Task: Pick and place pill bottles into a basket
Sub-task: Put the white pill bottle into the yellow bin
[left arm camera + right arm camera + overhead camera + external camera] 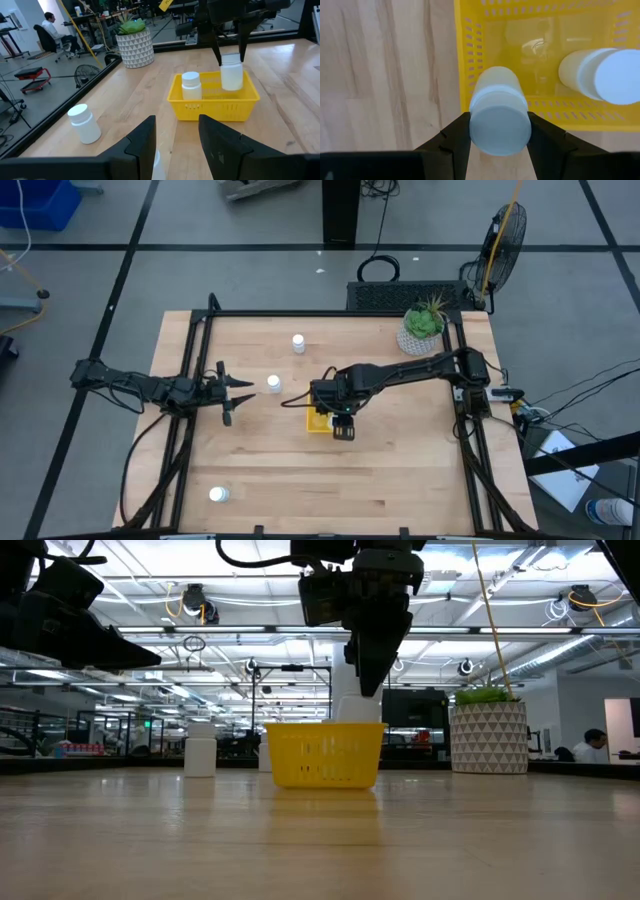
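Basically right gripper [499, 131], fingers pinching a pill bottle [499, 112] over the basket [465, 60] rim, needed centering inward before release; left gripper [176, 135] waited, fingers spread.

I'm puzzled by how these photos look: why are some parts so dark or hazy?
Low view: bright ceiling lights behind turn the right tool into a silhouette over the basket. Right wrist view: the held pill bottle sits very near the lens and looks soft. Left wrist view: the left tool's fingers are dark, featureless shapes.

basket [318, 420] mostly hidden under right arm (high view), held bottle [347, 708] half hidden
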Robot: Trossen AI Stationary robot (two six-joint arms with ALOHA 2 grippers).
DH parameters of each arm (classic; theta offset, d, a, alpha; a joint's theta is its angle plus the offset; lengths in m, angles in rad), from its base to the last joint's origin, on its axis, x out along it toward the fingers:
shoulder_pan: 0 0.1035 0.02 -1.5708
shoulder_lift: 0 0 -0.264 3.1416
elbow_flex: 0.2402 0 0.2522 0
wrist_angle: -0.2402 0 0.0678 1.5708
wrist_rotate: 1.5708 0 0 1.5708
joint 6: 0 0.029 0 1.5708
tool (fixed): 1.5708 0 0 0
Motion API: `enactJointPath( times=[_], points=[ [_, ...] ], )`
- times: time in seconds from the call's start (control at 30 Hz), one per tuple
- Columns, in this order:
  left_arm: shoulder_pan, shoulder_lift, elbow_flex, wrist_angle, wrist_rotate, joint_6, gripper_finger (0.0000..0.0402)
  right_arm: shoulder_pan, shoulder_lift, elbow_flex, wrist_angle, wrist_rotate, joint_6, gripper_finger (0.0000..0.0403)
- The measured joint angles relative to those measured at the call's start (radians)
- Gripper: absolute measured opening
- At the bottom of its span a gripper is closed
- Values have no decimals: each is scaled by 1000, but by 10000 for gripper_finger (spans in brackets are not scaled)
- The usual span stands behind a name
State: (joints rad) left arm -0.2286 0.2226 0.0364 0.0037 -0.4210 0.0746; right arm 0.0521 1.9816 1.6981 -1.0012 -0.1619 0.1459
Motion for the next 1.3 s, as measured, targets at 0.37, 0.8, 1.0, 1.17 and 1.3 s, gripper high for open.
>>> enactJointPath(
  times=[0.37,0.8,1.0,1.17,1.3],
  points=[
    [0,0,0,0,0,0,152,-26,0,0,43,0,-34,150],
    [0,0,0,0,0,0,152,-22,0,0,33,0,-37,150],
    [0,0,0,0,0,-2,152,-19,0,-14,29,-2,-31,150],
    [0,0,0,-1,0,-4,152,-19,0,-90,87,-74,-4,150],
    [0,0,0,-1,0,-4,152,-18,-3,-136,113,-79,4,150]
  ],
)
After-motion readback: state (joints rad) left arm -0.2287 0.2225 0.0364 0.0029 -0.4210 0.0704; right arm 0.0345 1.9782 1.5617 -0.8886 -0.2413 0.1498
